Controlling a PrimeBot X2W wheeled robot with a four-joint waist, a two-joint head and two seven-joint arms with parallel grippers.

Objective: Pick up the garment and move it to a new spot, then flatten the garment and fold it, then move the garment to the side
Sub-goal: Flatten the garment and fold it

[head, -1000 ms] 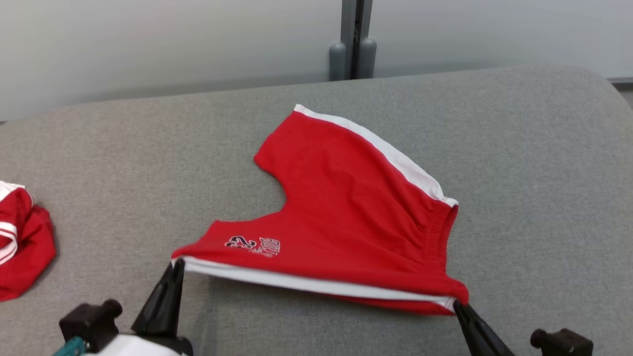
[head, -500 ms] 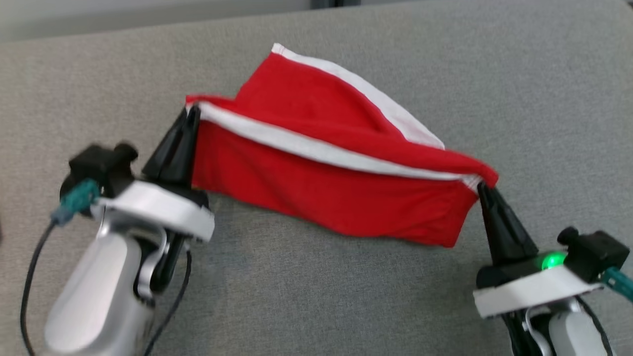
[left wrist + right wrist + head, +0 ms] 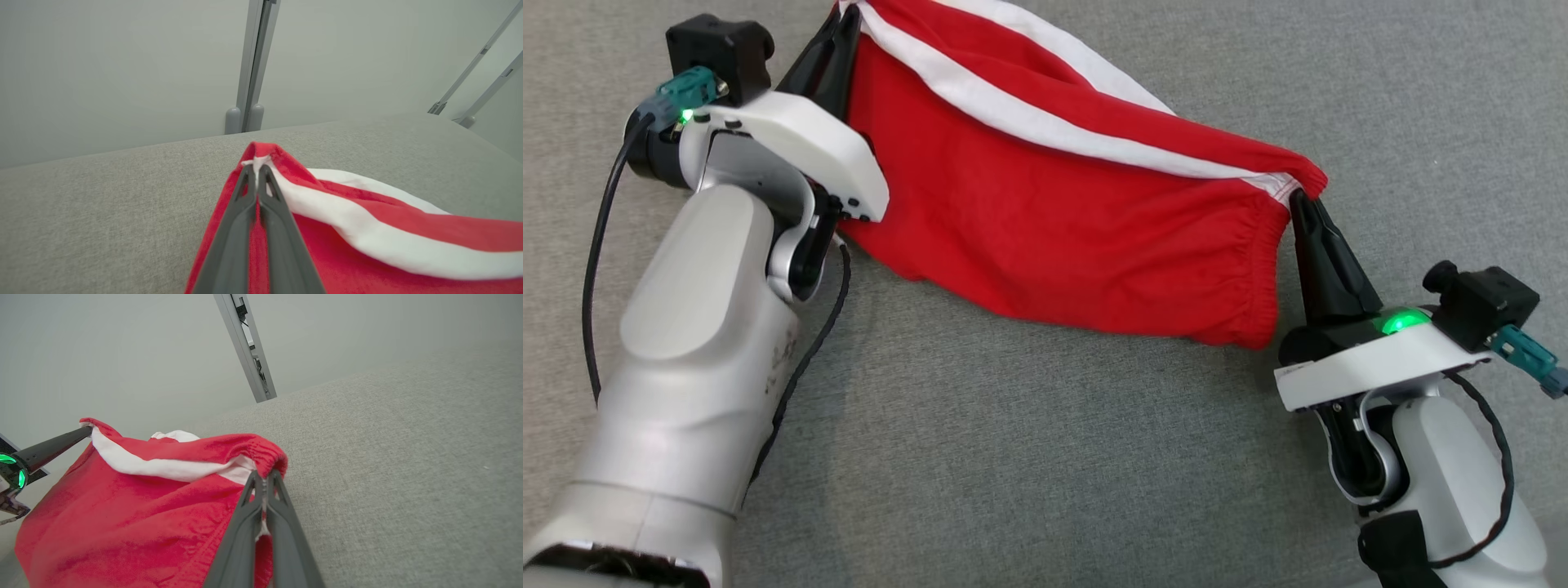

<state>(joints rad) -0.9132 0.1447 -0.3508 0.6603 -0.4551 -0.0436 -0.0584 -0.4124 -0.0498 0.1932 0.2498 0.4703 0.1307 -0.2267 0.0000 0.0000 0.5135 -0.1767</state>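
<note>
Both my grippers are clenched on the red garment. My left gripper pinches the left end of its white-striped edge and my right gripper the waistband corner at the right, so that edge runs left to right between them, its left end farther from me. One layer drapes down on my near side and the rest trails on the grey padded surface beyond, so I judge the held edge must travel away from me, onto the far striped edge.
</note>
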